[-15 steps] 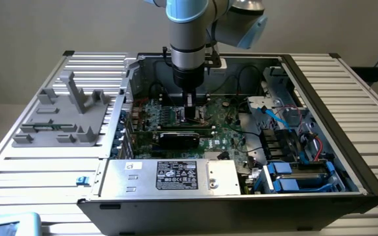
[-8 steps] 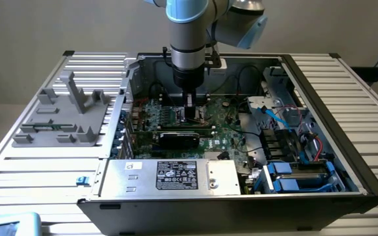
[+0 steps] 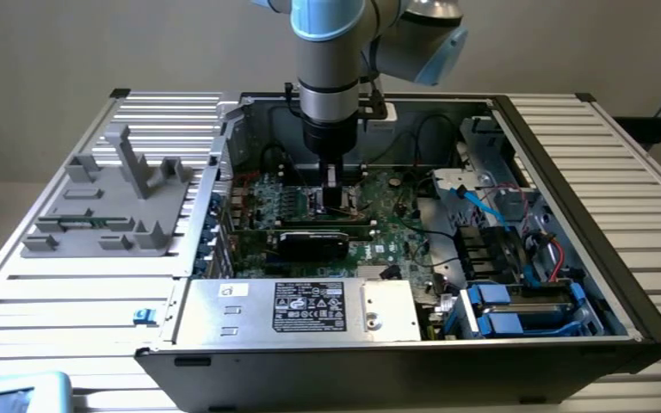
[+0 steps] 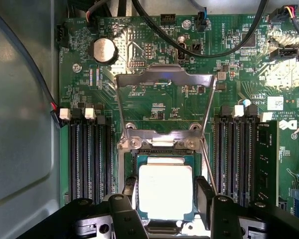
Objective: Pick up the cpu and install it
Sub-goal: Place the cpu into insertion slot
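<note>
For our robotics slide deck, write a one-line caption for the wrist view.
Gripper flanking the cpu at the motherboard's open socket, retention frame lifted.

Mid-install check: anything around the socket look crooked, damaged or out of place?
Nothing stands out. The cpu lies square to the socket frame, edges parallel. The load plate is swung open, which suits this step. No bent or loose parts visible.

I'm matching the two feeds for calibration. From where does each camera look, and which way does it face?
Exterior view: raised off the arm, looking obliquely down into the open computer case; shows arm and gripper.
Wrist view: on the wrist, facing straight down at the motherboard; shows the gripper closed on the cpu.
Both share the motherboard and gripper.
</note>
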`<state>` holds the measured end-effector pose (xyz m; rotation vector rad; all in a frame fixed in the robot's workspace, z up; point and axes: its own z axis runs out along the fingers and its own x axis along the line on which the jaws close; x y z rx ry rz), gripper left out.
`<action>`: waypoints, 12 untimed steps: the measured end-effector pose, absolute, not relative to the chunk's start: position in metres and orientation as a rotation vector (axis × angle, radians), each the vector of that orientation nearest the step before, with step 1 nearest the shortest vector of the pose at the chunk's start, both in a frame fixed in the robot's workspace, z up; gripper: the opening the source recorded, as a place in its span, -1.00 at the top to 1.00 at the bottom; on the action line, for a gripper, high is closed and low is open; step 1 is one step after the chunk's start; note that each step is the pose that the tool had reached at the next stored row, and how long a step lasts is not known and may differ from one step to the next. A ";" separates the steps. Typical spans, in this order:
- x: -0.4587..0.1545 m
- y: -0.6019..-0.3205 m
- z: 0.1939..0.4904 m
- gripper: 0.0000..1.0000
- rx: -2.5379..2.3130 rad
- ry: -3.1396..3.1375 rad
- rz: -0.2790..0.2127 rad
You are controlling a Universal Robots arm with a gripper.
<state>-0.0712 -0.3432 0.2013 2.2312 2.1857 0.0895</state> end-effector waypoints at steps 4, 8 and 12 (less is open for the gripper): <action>-0.071 -0.343 0.201 -0.11 2.229 2.184 0.094; -0.073 -0.343 0.201 -0.11 2.225 2.180 0.103; -0.074 -0.343 0.201 -0.11 2.219 2.175 0.114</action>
